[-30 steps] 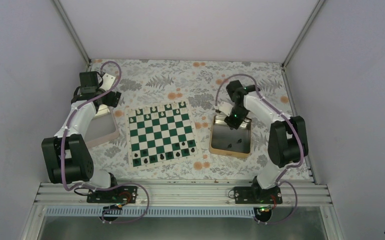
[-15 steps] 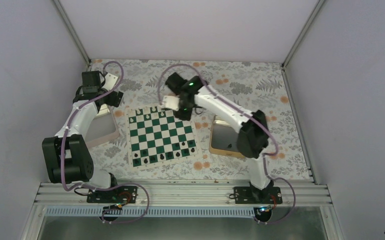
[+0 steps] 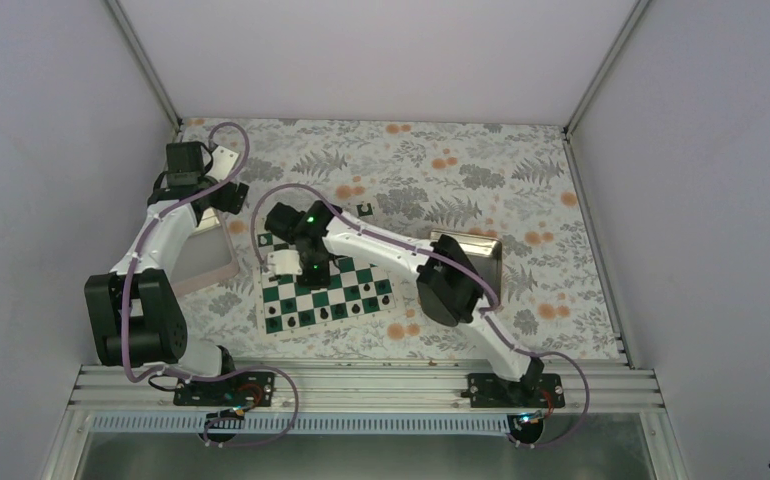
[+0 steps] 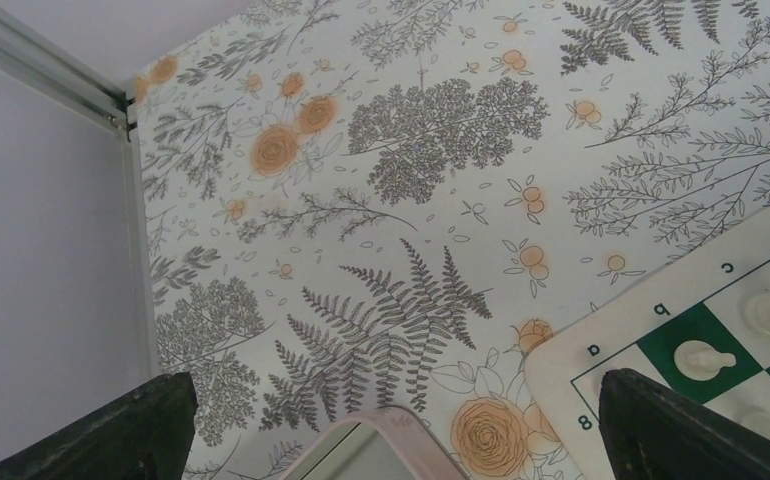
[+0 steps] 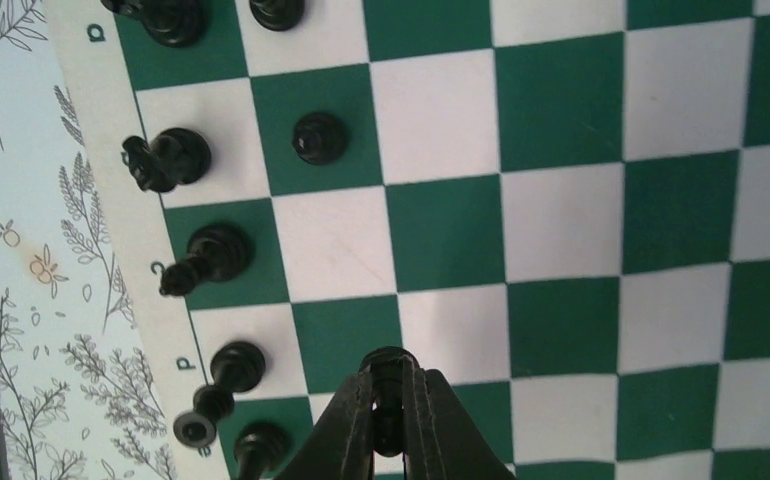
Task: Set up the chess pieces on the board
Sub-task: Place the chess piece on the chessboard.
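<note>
- A square flat chessboard [image 3: 301, 293] with dark green and white squares and a pale cream border is laid at the middle of a table [image 3: 411, 180] covered in a fern and orange-flower print
- Tiny black chess pieces [image 5: 206, 258] are stood in a row on the squares along one lettered border of the chessboard, as shown in the right wrist view
- Two black pieces are set one square further in from that border
- The right gripper [image 5: 389, 390] is held over the chessboard, its two fingers drawn almost together on a small round-headed black piece [image 5: 387, 358], which is clamped between the tips
- The clamped piece is placed over the second row in from the lettered border, just beside the row of black chess pieces; whether its foot is touching the chessboard cannot be told
- In the top view the right arm [image 3: 381, 243] is stretched across the far half of the chessboard from its right side
- The left gripper [image 4: 393, 385] is kept off the chessboard, near its far left corner, with the fingers spread wide and nothing between them
- Small white chess figures [image 4: 703, 358] are seen on the squares at that corner
- A pinkish-rimmed tray [image 3: 206, 262] is laid just left of the chessboard, and a gold square tray [image 3: 481, 258] is laid to its right, partly hidden by the right arm
</note>
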### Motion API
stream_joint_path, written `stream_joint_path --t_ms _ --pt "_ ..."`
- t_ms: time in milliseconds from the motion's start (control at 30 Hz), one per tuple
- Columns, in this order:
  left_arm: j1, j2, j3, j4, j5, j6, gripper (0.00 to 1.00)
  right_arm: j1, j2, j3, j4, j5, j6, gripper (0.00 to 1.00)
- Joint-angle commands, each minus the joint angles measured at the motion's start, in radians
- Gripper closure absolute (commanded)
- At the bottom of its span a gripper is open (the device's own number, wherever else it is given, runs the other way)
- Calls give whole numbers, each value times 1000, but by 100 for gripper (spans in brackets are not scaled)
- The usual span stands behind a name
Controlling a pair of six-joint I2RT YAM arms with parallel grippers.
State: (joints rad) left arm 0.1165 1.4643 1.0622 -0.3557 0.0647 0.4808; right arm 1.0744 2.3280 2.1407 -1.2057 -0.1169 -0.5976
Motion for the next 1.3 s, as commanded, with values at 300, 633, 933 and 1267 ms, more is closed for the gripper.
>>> stream_joint_path --t_ms 300,633,933,1267 --pt "-14 -16 12 11 28 -7 0 48 93 55 34 -67 -8 93" --pt "-15 -16 11 12 33 -7 0 51 111 41 39 -77 -11 93" --pt "-15 -15 8 13 34 -5 0 58 126 36 41 -83 -14 93" --pt "-15 -17 4 15 35 -4 0 57 134 8 59 -70 -16 93"
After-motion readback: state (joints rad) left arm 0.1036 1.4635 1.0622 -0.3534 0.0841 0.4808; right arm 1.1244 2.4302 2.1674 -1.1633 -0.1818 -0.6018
